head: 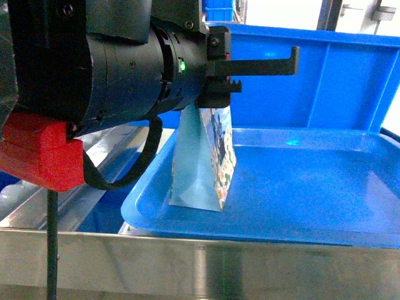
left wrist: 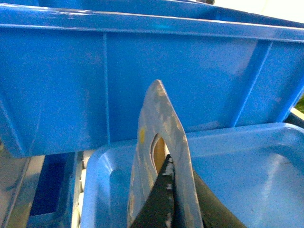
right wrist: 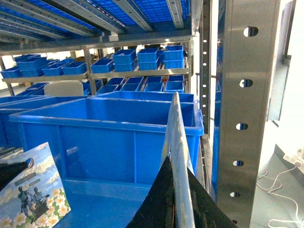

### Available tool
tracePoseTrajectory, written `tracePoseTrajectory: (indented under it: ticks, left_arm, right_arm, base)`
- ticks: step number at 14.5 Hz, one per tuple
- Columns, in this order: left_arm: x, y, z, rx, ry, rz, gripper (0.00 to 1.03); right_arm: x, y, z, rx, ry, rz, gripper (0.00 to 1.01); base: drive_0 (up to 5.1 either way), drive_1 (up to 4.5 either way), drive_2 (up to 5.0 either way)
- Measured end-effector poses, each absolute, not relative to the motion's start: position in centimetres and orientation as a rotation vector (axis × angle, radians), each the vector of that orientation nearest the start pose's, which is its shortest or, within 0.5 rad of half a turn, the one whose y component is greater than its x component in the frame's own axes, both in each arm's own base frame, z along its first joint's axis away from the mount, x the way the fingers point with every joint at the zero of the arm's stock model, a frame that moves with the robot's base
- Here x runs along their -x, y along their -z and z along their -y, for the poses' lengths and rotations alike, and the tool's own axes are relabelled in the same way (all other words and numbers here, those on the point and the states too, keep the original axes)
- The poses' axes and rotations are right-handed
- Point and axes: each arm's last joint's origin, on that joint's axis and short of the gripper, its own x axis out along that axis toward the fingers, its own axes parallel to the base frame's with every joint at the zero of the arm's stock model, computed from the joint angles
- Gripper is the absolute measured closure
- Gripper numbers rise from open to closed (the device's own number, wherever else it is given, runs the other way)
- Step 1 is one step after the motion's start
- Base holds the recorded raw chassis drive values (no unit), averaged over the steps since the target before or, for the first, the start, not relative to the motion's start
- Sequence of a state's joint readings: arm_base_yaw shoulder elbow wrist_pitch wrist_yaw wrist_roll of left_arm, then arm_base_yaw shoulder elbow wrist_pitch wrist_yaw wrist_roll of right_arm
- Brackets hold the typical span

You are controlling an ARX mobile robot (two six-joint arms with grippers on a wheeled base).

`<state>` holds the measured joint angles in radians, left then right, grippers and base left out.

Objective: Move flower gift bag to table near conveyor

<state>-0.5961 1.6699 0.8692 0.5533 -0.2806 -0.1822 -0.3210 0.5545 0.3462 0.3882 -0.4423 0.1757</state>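
The flower gift bag (head: 209, 159) is pale blue with a flower print. It stands upright at the left end of a blue tray (head: 300, 187), its bottom on or just over the tray floor. My left gripper (head: 228, 87) reaches in from the left and is shut on the bag's top. In the left wrist view the gripper (left wrist: 173, 164) pinches the bag (left wrist: 159, 118) by its handle cut-out. My right gripper (right wrist: 178, 164) is shut on a thin pale sheet (right wrist: 176, 128) seen edge-on. The bag (right wrist: 35, 194) shows at the lower left there. The table is out of view.
A deep blue bin (head: 325, 81) stands right behind the tray. The conveyor's steel rail (head: 200, 265) crosses the front, its white rollers (left wrist: 81, 187) show left of the tray, and an upright post (right wrist: 244, 118) rises on the right. Shelves of several blue bins (right wrist: 142, 59) fill the background.
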Motion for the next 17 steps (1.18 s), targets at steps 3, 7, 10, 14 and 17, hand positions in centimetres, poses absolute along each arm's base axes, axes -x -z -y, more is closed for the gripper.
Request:
tracePoseTrajectory:
  ticks: [3, 7, 10, 14, 17]
  left_arm:
    - [-29.3, -20.9, 19.4, 0.036, 0.243, -0.233, 1.01]
    - [-29.3, -20.9, 19.3, 0.030, 0.230, -0.227, 1.01]
    - [-29.4, -20.9, 19.1, 0.022, 0.214, -0.214, 1.01]
    - [-29.2, -23.3, 18.0, 0.032, 0.200, -0.116, 1.01]
    - [-28.2, -25.1, 16.3, 0.030, 0.185, -0.044, 1.01]
  right_arm:
    - [-13.7, -26.7, 3.2, -0.108, -0.135, 0.156, 0.99]
    - [-13.7, -26.7, 3.2, -0.108, -0.135, 0.156, 0.99]
    - [-13.7, -26.7, 3.2, -0.107, -0.135, 0.156, 0.99]
    - [-13.7, -26.7, 3.2, -0.108, -0.135, 0.156, 0.99]
    - [-13.7, -26.7, 3.2, -0.108, -0.135, 0.156, 0.99]
  base:
    - [0.0, 0.00, 0.0]
    - [0.0, 0.00, 0.0]
    - [0.0, 0.00, 0.0]
    - [0.0, 0.00, 0.0]
    - [0.0, 0.00, 0.0]
